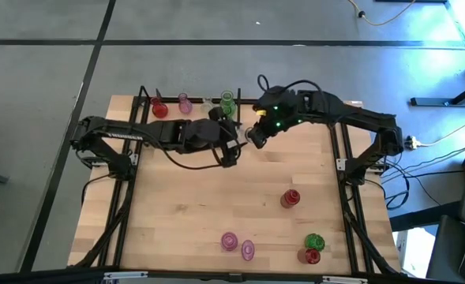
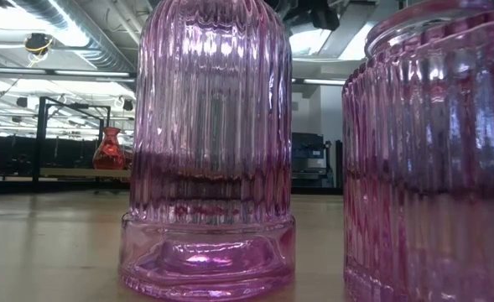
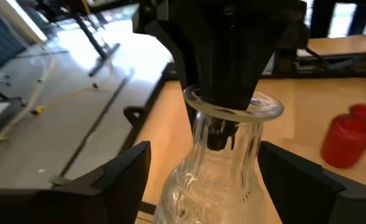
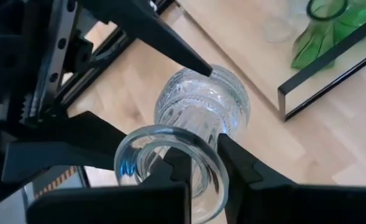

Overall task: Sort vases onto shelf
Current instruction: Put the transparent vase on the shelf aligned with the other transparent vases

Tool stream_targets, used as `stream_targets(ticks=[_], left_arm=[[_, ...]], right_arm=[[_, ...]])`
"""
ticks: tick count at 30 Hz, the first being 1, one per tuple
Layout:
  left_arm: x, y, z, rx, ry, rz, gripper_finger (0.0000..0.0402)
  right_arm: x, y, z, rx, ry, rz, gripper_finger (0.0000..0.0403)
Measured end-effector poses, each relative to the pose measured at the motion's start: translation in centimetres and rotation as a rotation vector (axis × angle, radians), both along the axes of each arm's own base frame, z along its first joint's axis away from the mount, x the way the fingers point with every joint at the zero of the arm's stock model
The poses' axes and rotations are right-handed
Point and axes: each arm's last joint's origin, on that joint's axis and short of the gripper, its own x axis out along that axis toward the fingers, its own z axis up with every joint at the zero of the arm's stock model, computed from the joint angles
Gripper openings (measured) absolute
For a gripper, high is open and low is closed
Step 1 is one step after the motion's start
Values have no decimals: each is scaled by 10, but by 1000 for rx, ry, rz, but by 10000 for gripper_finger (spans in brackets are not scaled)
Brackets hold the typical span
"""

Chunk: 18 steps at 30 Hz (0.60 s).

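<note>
Right gripper (image 4: pixel 201 180) is pinching the rim of a clear vase (image 4: pixel 198 106): one finger sits inside the mouth, the other outside, and the glass lip is caught between them. Left gripper (image 3: pixel 201 174) stands spread wide around the same vase, its two fingers (image 3: pixel 117 171) flanking the belly without touching it. In the high view both grippers meet near the table's far edge, just in front of the shelf (image 1: pixel 196 106).

By its look the vase is thin ribbed glass: rigid, light, smooth and likely slippery, and it would crack if squeezed hard or knocked against a metal rod. The rim hold looks the safer one, since the flared lip gives the fingers something to hook; a grip on the rounded belly would probably slide.

Just beyond the right gripper, a green vase (image 4: pixel 332 25) stands on the shelf behind its black rod. In the high view a red vase (image 1: pixel 159 109) and a pink vase (image 1: pixel 185 102) also stand on the shelf, to the far side of the left arm. Well away, toward the table's near edge, lie the unsorted ones: a red vase alone, two pink vases (image 1: pixel 238 245) together, and a green and a red one touching. The low view is filled by those two pink vases.
</note>
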Motion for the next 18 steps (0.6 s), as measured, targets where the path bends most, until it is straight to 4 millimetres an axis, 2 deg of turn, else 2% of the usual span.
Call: stream_targets(ticks=[13,18], left_arm=[[2,-3,-5,-83,10,-72,288],[6,-11,-11,-116,32,-143,288]], right_arm=[[11,4,-14,10,54,22,31],[17,3,-18,16,53,32,31]])
